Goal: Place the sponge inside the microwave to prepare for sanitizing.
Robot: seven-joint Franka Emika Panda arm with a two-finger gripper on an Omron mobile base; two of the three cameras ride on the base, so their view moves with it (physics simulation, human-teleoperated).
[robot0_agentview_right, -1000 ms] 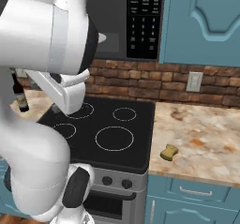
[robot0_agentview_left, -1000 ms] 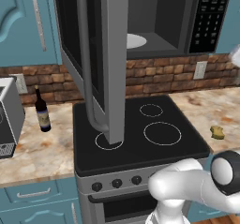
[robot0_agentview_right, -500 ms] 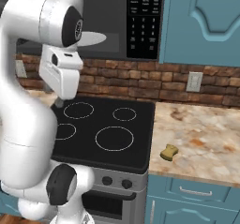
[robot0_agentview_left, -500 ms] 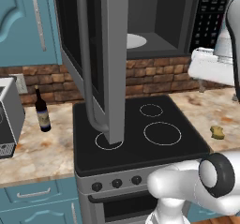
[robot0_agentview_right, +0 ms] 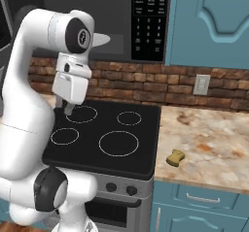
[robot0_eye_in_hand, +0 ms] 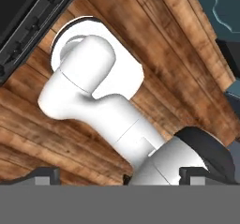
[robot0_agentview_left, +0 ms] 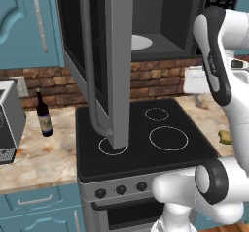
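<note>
sponge (robot0_agentview_right: pixel 175 157) on counter (robot0_agentview_right: pixel 214 143)

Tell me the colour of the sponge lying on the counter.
Yellowish-tan. The sponge shows best in the right base view, on the speckled counter beside the stove.

The arm (robot0_agentview_right: pixel 29 109) is glossy white, built of rounded tubular links with dark grey discs at its joints. A boxy white hand (robot0_agentview_right: pixel 72 85) ends in 2 small dark fingertips (robot0_eye_in_hand: pixel 42 175).
</note>
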